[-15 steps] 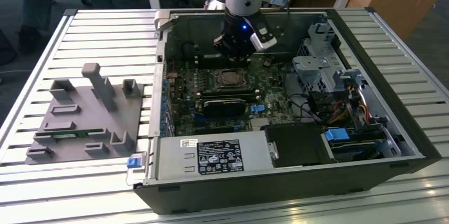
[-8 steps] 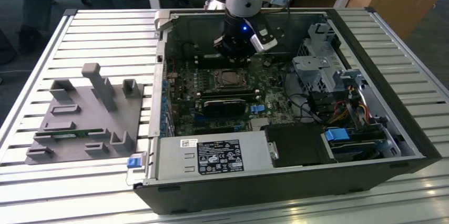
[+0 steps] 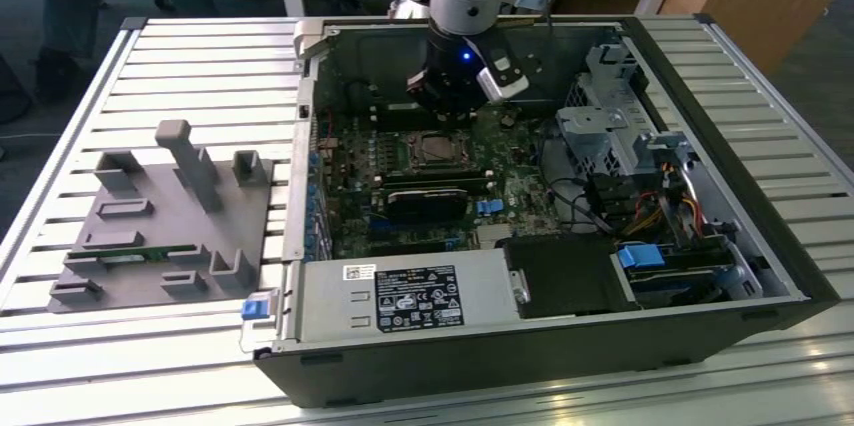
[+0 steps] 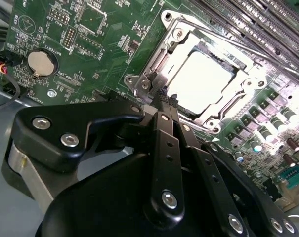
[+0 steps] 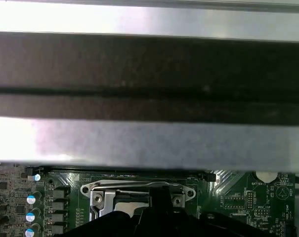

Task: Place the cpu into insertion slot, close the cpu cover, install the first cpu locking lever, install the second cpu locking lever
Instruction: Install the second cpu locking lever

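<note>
The cpu (image 4: 203,81) lies flat in the insertion slot (image 4: 169,19), and its silver top glares under the light. The cpu cover (image 4: 158,65), a silvery frame, lies down around it. A thin metal lever (image 4: 248,52) runs along one side of the socket. My gripper (image 4: 166,97) has its black fingers pressed together, tips right at the socket's edge by a corner screw, with nothing visible between them. In the exterior view the gripper (image 3: 447,111) hangs just behind the socket (image 3: 434,150) inside the open computer case. The first wrist view has the socket (image 5: 139,191) below the case wall.
A coin battery (image 4: 40,63) and long memory slots (image 4: 248,19) flank the socket. The case holds a power supply (image 3: 400,296), a drive cage (image 3: 614,126) and cables (image 3: 641,216). A grey fixture (image 3: 160,216) stands on the slatted table at the exterior view's left.
</note>
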`<control>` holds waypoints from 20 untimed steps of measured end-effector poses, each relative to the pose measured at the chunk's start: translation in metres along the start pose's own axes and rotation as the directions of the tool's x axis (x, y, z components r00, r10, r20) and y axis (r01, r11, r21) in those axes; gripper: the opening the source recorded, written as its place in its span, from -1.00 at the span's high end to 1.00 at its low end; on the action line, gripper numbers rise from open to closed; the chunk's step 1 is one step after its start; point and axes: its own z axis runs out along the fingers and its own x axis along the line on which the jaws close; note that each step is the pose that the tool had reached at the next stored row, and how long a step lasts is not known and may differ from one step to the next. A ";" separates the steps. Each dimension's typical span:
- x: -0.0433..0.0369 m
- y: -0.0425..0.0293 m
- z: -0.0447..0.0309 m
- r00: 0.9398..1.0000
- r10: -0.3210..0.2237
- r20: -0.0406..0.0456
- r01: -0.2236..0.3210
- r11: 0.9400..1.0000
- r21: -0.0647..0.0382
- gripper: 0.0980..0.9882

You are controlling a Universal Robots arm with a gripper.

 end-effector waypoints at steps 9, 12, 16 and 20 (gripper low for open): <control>0.0001 -0.0060 0.0002 1.000 0.000 0.000 0.000 1.000 0.003 0.98; 0.0001 -0.0064 -0.0011 1.000 0.000 0.000 0.000 1.000 0.003 0.98; 0.0000 -0.0060 -0.0122 1.000 0.000 -0.002 0.000 1.000 0.003 0.98; -0.0001 -0.0063 -0.0163 1.000 0.000 -0.002 0.000 1.000 0.003 0.98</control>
